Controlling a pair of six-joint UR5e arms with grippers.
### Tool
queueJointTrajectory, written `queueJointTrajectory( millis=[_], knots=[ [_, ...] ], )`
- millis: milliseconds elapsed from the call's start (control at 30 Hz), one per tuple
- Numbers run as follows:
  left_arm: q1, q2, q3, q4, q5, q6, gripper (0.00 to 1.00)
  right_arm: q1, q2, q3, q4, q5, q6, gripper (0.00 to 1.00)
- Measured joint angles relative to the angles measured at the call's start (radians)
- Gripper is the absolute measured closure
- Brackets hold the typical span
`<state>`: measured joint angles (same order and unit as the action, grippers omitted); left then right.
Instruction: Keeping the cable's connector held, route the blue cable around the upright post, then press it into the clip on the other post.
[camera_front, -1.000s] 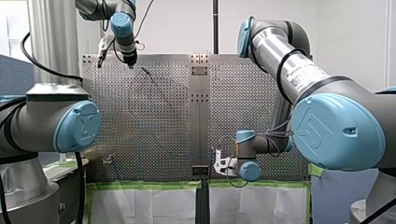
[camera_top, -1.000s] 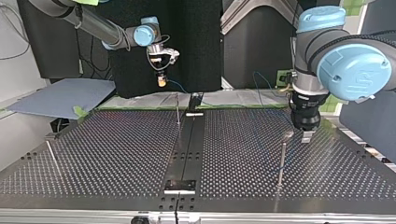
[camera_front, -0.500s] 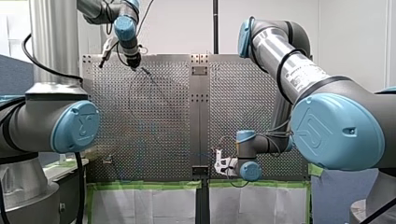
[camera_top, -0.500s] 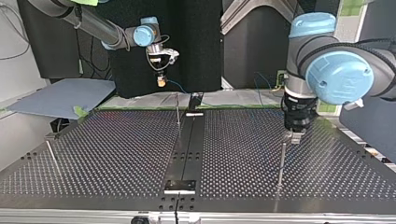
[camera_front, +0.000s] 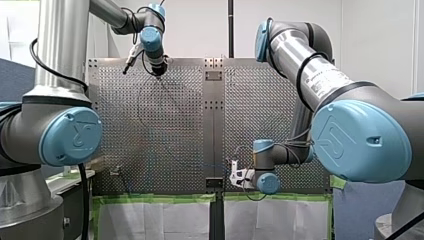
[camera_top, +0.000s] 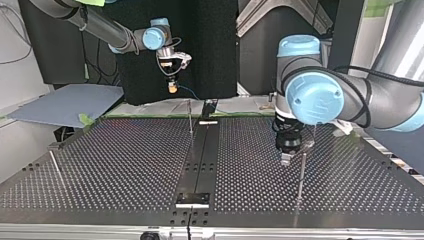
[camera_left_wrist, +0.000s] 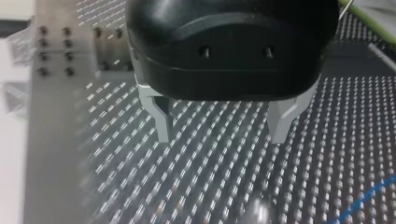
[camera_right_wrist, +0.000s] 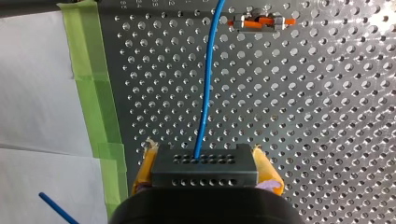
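The thin blue cable (camera_right_wrist: 205, 93) comes out of a dark grey, perforated block connector (camera_right_wrist: 204, 170) and runs straight ahead of it over the perforated metal desk (camera_right_wrist: 327, 116). My right gripper (camera_right_wrist: 204, 163) holds that connector: its yellow-padded fingers (camera_right_wrist: 267, 170) pinch the block from both sides. Further ahead of the connector, just beside the line of the cable, a small orange and metal piece (camera_right_wrist: 261, 21) sits on the desk. To one side of the connector a strip of green tape (camera_right_wrist: 95, 93) runs along the desk's edge, with white sheeting (camera_right_wrist: 37, 93) beyond it.

In the top view the connector hangs above the desk's far edge. Well apart from it, toward that view's right, stands a thin upright metal post (camera_top: 301, 175), with my left gripper (camera_top: 286, 159) just beside it, low over the desk. This black gripper's grey metal fingers (camera_left_wrist: 161, 116) are spread wide with nothing between them. Another stretch of the blue cable lies on the desk ahead of those fingers. Whether the cable touches the post cannot be told.
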<state>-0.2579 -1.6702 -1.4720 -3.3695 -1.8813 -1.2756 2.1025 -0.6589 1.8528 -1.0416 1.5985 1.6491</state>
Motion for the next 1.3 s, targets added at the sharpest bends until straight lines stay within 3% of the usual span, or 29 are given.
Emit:
queueJointTrajectory(
  millis=[267, 433, 600, 833, 1067, 1300],
  knots=[
    [-0.067, -0.065, 0.000, 0.048, -0.008, 0.021, 0.00, 0.000, 0.000, 0.000, -0.003, -0.001, 0.000, 1.00],
    [-0.088, -0.096, 0.000, 0.071, 0.014, 0.010, 0.00, 0.000, 0.000, 0.000, -0.004, -0.003, 0.001, 1.00],
    [-0.081, -0.144, 0.001, 0.071, 0.050, 0.002, 0.00, 0.000, 0.001, 0.001, -0.005, -0.004, 0.002, 1.00],
    [-0.054, -0.199, 0.000, 0.075, 0.058, 0.014, 0.00, 0.000, 0.001, 0.000, -0.008, -0.006, 0.002, 1.00],
    [-0.002, -0.206, 0.005, 0.087, 0.025, 0.063, 0.00, 0.000, 0.001, 0.000, -0.011, -0.006, 0.003, 1.00],
    [0.005, -0.209, 0.043, 0.102, -0.009, 0.127, 0.00, 0.001, 0.002, 0.000, -0.017, -0.006, 0.003, 1.00]
  ],
)
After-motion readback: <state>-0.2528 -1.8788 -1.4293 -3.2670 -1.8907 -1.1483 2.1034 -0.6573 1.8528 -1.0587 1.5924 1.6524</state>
